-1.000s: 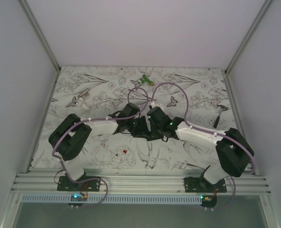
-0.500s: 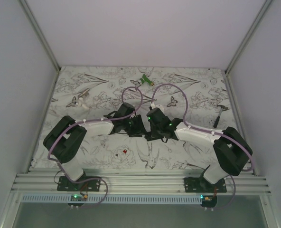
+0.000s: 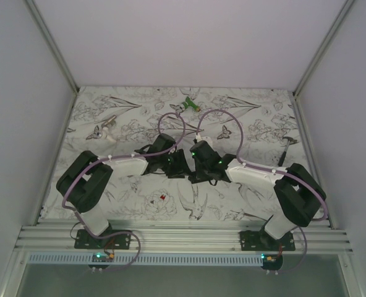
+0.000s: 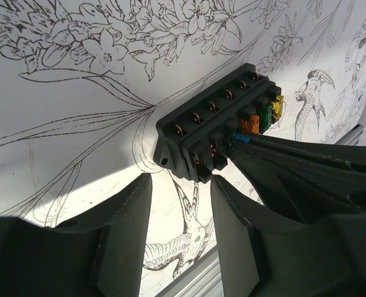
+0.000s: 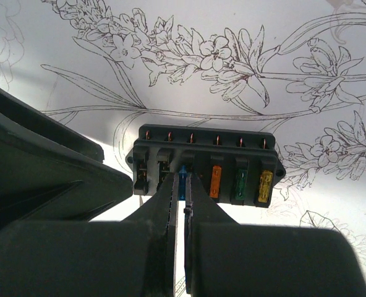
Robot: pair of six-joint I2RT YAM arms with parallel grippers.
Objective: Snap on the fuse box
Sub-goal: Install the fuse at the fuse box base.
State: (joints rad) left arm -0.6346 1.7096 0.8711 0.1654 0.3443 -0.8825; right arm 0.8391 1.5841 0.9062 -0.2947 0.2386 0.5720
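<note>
Item: black oblong plastic fuse box (image 5: 203,147), lying mid-table on the flower-printed white table (image 5: 294,37) between both arms. Risk: unbraced, it may skid or tip under the push, or the small blue fuse (image 5: 182,177) may cock in its slot and jam. The right gripper (image 5: 183,189) is nearly closed, pinching the blue fuse at the third slot; the left gripper (image 4: 178,185) stands part open at the box's end, holding nothing — contact cannot be told.

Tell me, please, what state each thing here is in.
fuse box: lying on the table, uncovered, two end slots without fuses.
blue fuse: at the third slot, pinched by the right gripper.
orange fuse, green fuse, yellow fuse: seated in slots.
right gripper: shut on blue fuse.
left gripper: open, before the fuse box's end.
</note>
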